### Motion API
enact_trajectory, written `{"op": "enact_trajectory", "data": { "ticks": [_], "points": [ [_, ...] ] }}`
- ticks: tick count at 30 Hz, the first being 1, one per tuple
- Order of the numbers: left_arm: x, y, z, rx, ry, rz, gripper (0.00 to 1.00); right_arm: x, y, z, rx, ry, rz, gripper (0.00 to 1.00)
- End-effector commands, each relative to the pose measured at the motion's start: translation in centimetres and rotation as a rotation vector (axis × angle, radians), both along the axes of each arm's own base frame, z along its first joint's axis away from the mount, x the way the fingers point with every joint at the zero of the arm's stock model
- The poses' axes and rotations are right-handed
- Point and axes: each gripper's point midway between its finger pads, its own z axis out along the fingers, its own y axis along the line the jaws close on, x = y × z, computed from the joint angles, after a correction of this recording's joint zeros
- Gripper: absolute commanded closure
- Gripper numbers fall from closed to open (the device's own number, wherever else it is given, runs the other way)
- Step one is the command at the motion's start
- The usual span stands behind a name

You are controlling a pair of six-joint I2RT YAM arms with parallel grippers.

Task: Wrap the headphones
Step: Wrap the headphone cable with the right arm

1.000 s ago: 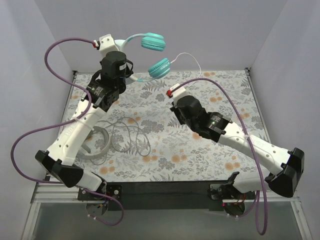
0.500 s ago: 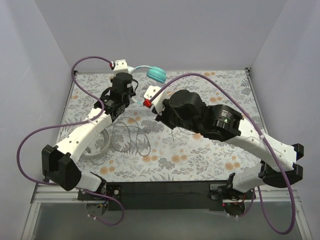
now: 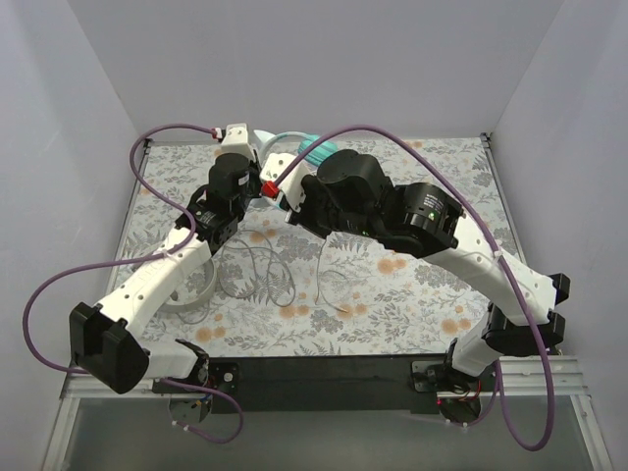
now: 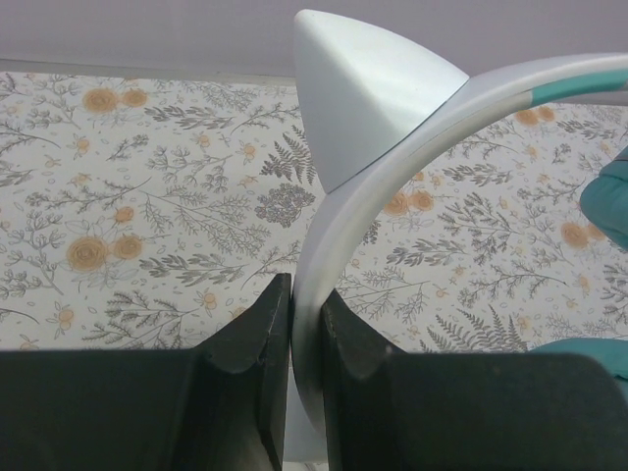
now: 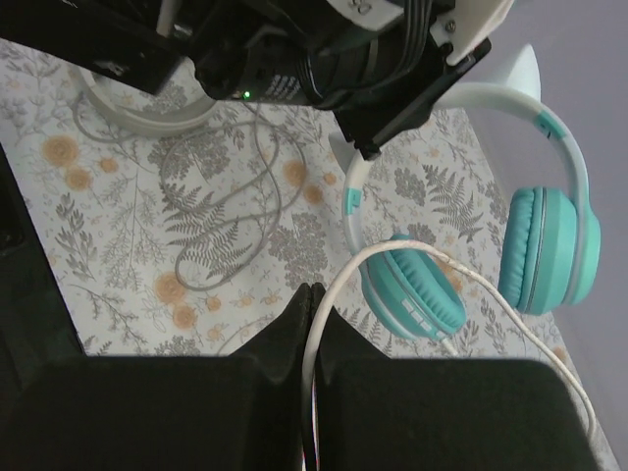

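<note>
The teal headphones (image 3: 312,149) hang at the back of the table. My left gripper (image 4: 306,319) is shut on their pale headband (image 4: 392,186), which curves up and to the right. Both teal ear cups (image 5: 417,289) (image 5: 549,250) show in the right wrist view. My right gripper (image 5: 312,299) is shut on their thin white cable (image 5: 471,270), which loops back to the nearer cup. The cable's loose end (image 3: 324,285) trails down to the table. The white-grey headphones (image 3: 191,289) lie at the left with their grey cable (image 3: 260,270) in loose loops.
The two arms meet closely at the back middle, the right arm arching over the floral tabletop (image 3: 432,294). Thick purple robot cables (image 3: 392,142) loop above both arms. White walls close in the table on three sides.
The left arm has brought the teal headphones down and nearer. The right arm has swung left and up beside the left gripper, drawing the white cable along; both grips stay closed.
</note>
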Motion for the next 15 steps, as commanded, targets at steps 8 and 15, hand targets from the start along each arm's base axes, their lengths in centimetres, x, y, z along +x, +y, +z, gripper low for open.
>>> {"op": "enact_trajectory", "data": {
  "ticks": [8,15],
  "points": [
    [0.7,1.4,2.0,-0.033,-0.041,0.099,1.00,0.7,-1.8,0.9,0.030,-0.017,-0.040,0.99],
    [1.7,2.2,3.8,-0.005,-0.040,0.127,1.00,-0.7,0.1,2.8,0.102,0.006,0.098,0.99]
  ]
}}
